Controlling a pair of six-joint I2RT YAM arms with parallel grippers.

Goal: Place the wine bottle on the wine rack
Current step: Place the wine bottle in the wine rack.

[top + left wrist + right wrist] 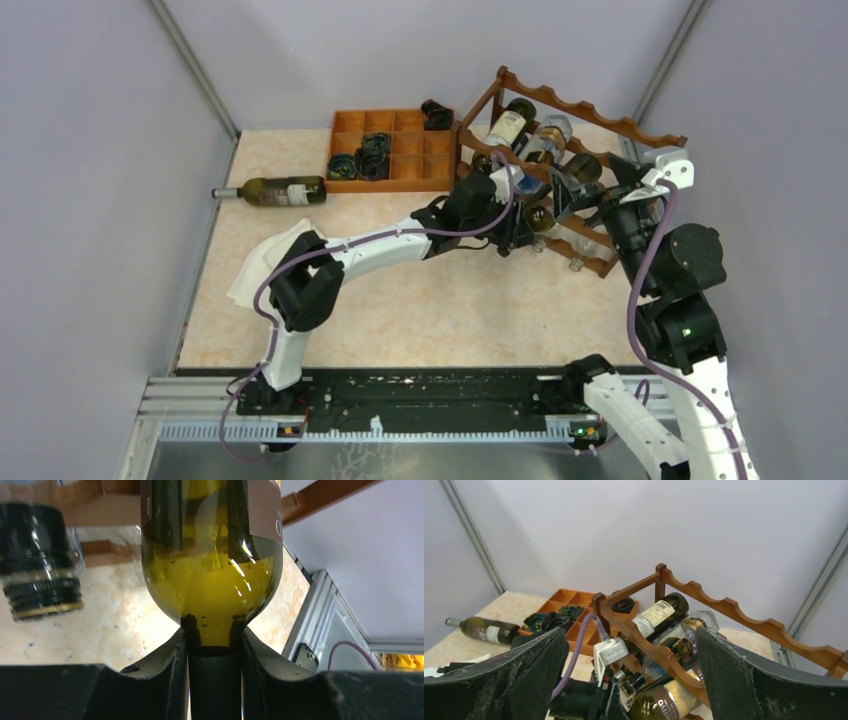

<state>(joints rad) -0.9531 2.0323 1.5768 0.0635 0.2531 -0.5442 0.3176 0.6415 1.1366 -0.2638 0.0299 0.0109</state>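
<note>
held the green bottle [212,575] by the neck in the left gripper [215,647], fingers [175,665] clamped on either side just below the shoulder. had it low at the front of the rack [590,112], body pointing in toward the rails. could not tell whether it sat in a scallop yet. held the right gripper [631,635] spread wide and empty, just above the rack's right end. judged the bottle rigid, slick and breakable against wood or the racked bottles [515,122] on the upper tier, and heavy if full. thought the neck a sure place to pinch but a poor lever for that weight, likely to droop or twist. would back it with a hold round the labelled body. saw a spare bottle [285,190] lying well left of the rack, untouched.
</note>
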